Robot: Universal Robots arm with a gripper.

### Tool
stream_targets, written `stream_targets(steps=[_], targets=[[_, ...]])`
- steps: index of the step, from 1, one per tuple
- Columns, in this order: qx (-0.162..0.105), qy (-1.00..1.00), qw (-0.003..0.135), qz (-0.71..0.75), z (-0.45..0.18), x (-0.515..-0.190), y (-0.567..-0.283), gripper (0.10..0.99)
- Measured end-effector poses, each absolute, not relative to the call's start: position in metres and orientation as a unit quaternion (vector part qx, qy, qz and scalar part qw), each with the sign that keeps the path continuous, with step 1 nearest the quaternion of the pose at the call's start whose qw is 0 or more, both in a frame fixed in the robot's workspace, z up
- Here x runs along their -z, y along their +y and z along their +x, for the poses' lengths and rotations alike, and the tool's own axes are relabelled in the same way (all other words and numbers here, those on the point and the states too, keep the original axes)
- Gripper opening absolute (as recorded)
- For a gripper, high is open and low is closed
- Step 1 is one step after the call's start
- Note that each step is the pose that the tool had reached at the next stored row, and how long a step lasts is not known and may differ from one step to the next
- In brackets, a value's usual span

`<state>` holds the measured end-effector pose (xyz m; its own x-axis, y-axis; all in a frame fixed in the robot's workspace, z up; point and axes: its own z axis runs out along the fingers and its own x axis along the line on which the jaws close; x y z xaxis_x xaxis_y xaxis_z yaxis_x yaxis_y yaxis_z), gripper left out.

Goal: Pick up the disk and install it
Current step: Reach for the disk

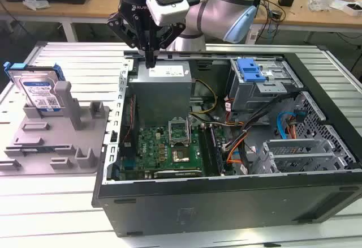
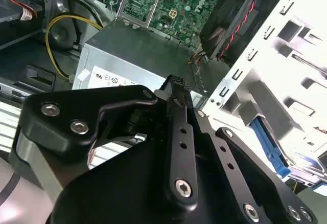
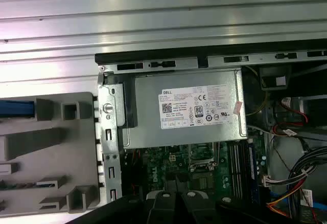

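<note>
Over the grey metal box (image 1: 161, 95) in the open PC case (image 1: 226, 202), my gripper (image 1: 150, 61) hangs with its fingers pinched together, and I see nothing in them. The disk (image 1: 39, 92) stands upright in the grey holder (image 1: 56, 157) at the exterior view's left, well apart from the gripper.

An open computer case (image 1: 226, 200) lies on the slatted desk (image 1: 45, 208) — grey power supply (image 1: 161, 89) next to a green motherboard (image 1: 169, 149), blue latch (image 1: 250, 69) on the drive cage (image 1: 268, 92) — beside a grey holder (image 1: 56, 146).
</note>
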<state>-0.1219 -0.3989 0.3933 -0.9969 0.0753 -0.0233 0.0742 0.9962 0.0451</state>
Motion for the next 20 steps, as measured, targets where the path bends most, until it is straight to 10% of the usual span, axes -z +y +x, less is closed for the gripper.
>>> stream_targets(steps=[20], targets=[[-0.022,0.999,0.012,0.037,-0.176,-0.392,-0.384,0.106]])
